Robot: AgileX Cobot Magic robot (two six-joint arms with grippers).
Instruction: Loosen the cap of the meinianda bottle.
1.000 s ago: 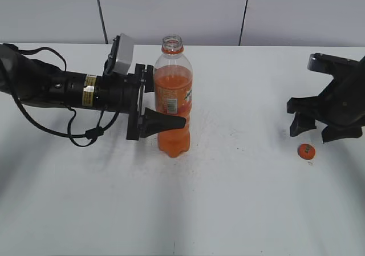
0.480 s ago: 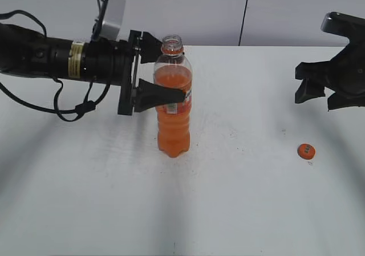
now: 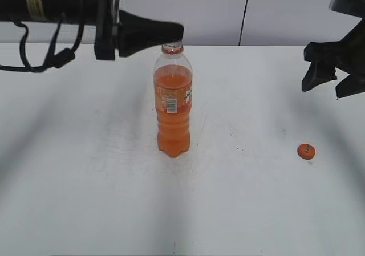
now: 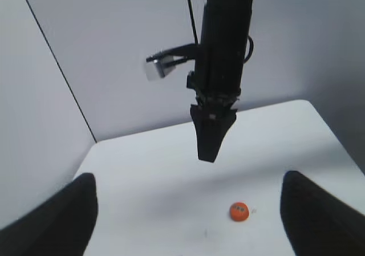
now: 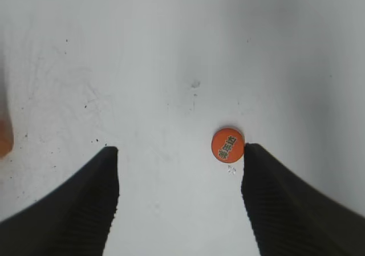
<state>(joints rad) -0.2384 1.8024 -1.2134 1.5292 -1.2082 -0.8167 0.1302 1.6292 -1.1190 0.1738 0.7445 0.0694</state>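
The meinianda bottle (image 3: pixel 173 109) stands upright mid-table with its mouth bare. The orange cap (image 3: pixel 306 150) lies on the table far to its right. My left gripper (image 3: pixel 179 8) is open and empty, held level at the top left, its lower finger just above and left of the bottle's mouth. My right gripper (image 3: pixel 325 90) is open and empty, raised above and behind the cap. In the left wrist view the cap (image 4: pixel 239 211) lies between the wide-apart fingers (image 4: pixel 57 222); the bottle is out of that view. In the right wrist view the cap (image 5: pixel 228 145) lies beside the right fingertip (image 5: pixel 254 159) of the gripper (image 5: pixel 181 153).
The white table (image 3: pixel 102 199) bears only the bottle and the cap. A grey panelled wall (image 3: pixel 217 11) stands behind it. The right arm (image 4: pixel 219 68) hangs down in the left wrist view. An orange sliver of the bottle (image 5: pixel 4 136) shows at the right wrist view's left edge.
My left gripper has let go of the bottle's body and risen to above its mouth. My right gripper has risen farther above the cap. Bottle and cap have not moved.
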